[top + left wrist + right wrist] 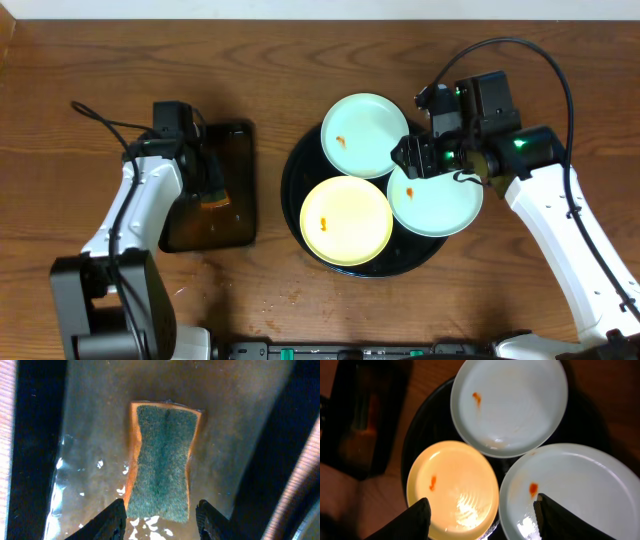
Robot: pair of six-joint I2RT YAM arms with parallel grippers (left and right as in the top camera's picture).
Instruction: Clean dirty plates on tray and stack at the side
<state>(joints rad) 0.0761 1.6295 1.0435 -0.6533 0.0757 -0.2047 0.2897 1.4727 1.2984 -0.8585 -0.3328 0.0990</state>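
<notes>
On the left of the brown wooden table [80, 60] lies a small black rectangular tray [235, 150], its floor wet and glinting. In it we see a waisted sponge with an orange body and a green scouring face [162, 455], lying flat with the green side up. The left gripper [161, 505] hangs right over it. Its jaws are parted to a middling gap and flank the sponge's near end, one finger just beside each edge, with a sliver of tray showing on the right side. It holds nothing.

Toward the middle sits the large round glossy black tray [292, 180], and all three plates lie on it. The pale yellow round plate [346, 220] is at the front left, with a small orange stain on its left part. Behind it is the pale blue round plate [364, 135], stained near its left rim. The second pale blue round plate [440, 205] is on the right, with a spot near its left edge, and its right side reaches past the tray's rim. The three plates crowd together, edges meeting.

The right gripper [412, 155] hovers where the two blue plates meet. From the wrist we see its jaws spread wide above the plates, gripping nothing.
</notes>
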